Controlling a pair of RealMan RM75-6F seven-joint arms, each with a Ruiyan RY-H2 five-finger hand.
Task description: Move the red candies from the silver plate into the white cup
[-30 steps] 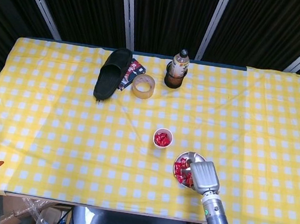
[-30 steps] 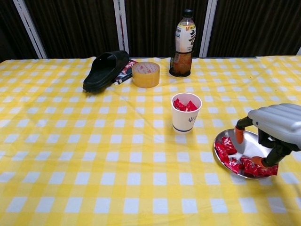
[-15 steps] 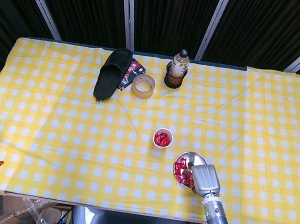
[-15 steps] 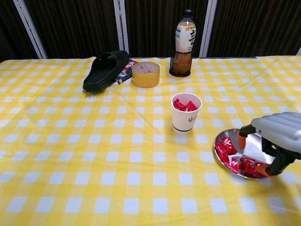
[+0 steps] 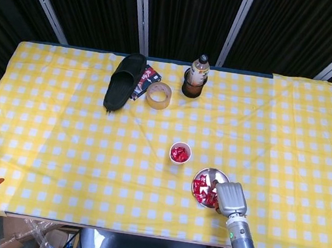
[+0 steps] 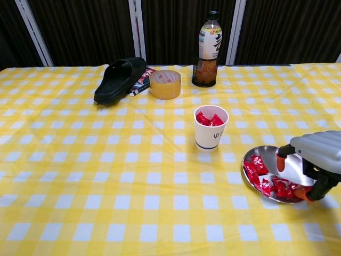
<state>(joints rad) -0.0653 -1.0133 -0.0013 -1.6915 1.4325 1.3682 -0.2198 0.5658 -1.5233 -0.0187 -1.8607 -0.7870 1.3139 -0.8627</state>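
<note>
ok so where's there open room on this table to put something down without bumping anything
The whole near-left cloth, below the black slipper and left of the white cup, is bare. So is the far-right stretch beyond the bottle. It is crowded near right, where the right hand is at the silver plate.

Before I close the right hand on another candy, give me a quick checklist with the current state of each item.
1. Right hand over the silver plate: ok, at its right side.
2. Red candies left on the plate: ok, several.
3. Candy already held in the hand: no, fingers apart with nothing gripped between them.
4. White cup upright with room: ok, candies inside sit below the rim.
5. Path from plate to cup free: ok, bare cloth between.
6. Left hand: ok, open at the far left edge.
</note>
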